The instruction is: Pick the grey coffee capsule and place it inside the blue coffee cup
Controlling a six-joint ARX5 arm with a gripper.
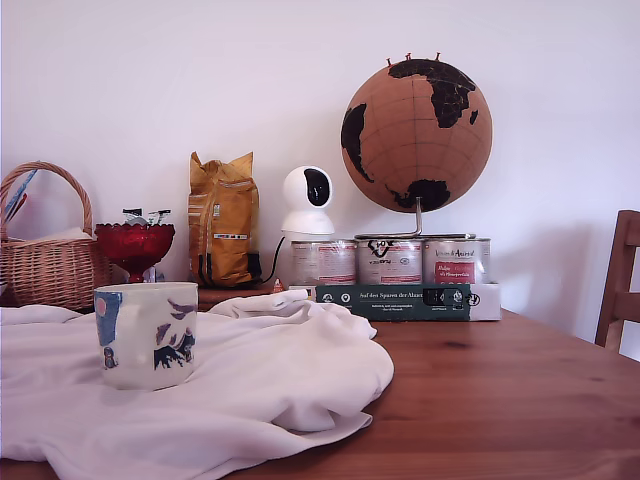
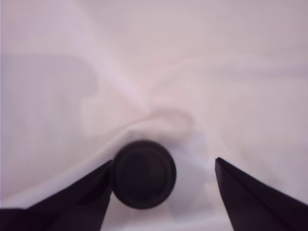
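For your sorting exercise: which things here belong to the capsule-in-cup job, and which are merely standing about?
Job: coffee capsule on the white cloth; blue coffee cup; gripper, fingers open.

Lying about: basket, red bowl, yellow bag, globe, tins.

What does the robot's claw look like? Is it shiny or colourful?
Only the wrist view shows it. The gripper has two plain black fingers, flat and wedge-shaped, tapering to pointed tips. They look matte, not shiny, with no colours, markings, or cables visible. The picture is blurry, so finer details cannot be made out. The arm itself is not seen in either view.
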